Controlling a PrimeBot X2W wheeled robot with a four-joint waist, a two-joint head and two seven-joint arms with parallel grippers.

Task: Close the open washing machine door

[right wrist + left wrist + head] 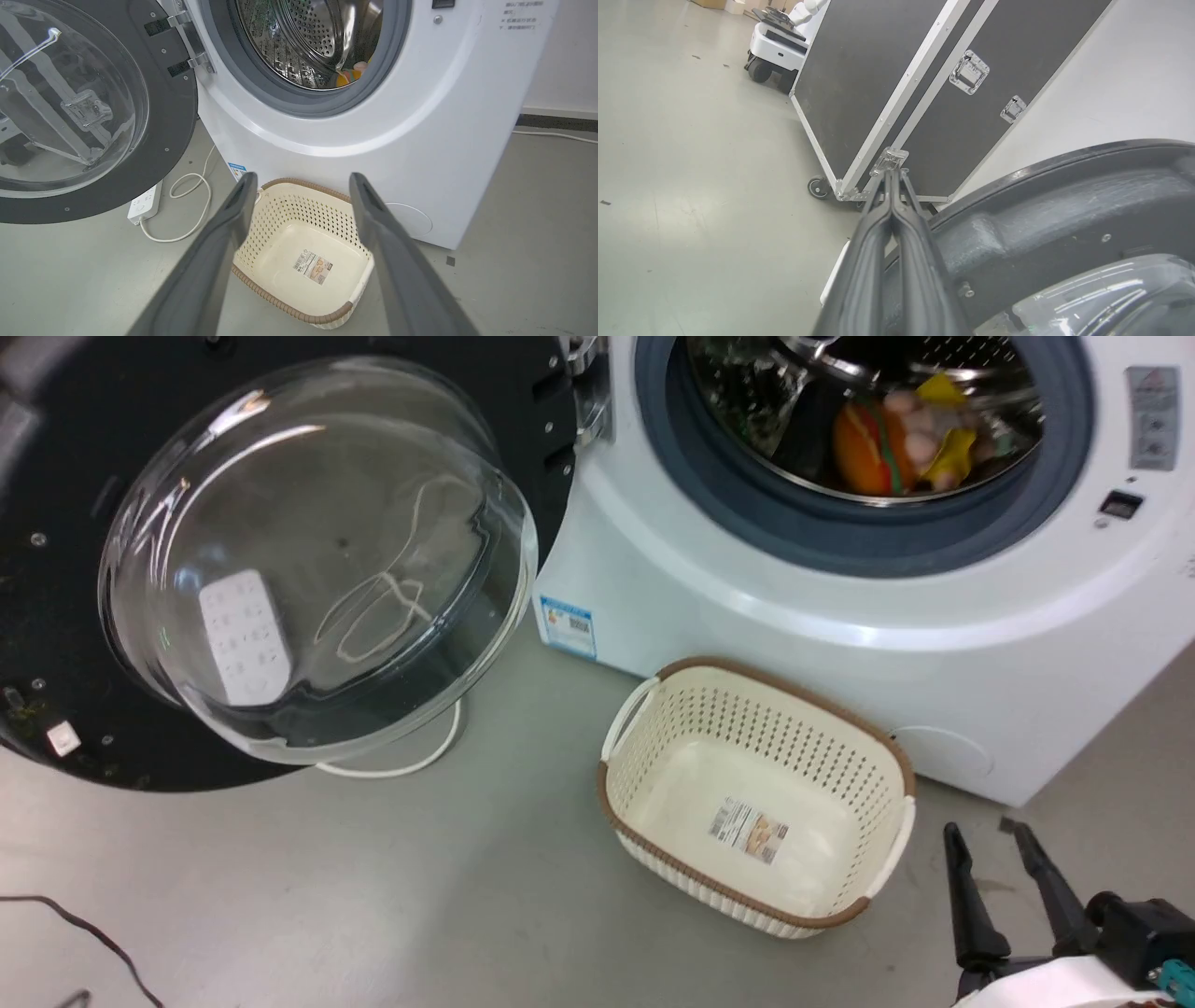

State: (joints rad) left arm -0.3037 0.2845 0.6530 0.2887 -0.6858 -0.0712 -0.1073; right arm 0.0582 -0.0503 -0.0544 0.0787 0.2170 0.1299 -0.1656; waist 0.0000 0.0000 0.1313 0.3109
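The washing machine door (317,560) stands wide open at the upper left of the head view, its black rim around a bulging clear glass bowl, its silver hinge (588,383) fixed to the white machine (840,635). The same door (70,102) shows at the left of the right wrist view. My left gripper (892,173) is shut and empty, lying just beside the door's black rim (1064,205). Low at the right, my right gripper (988,831) is open above the floor, right of the basket; its fingers (219,242) frame the basket.
A cream perforated basket (644,705) sits empty on the floor before the machine. Soft toys (896,439) lie in the drum. A white power strip (145,205) and cable lie under the door. A large black flight case (896,84) on castors and another wheeled robot (777,44) stand beyond.
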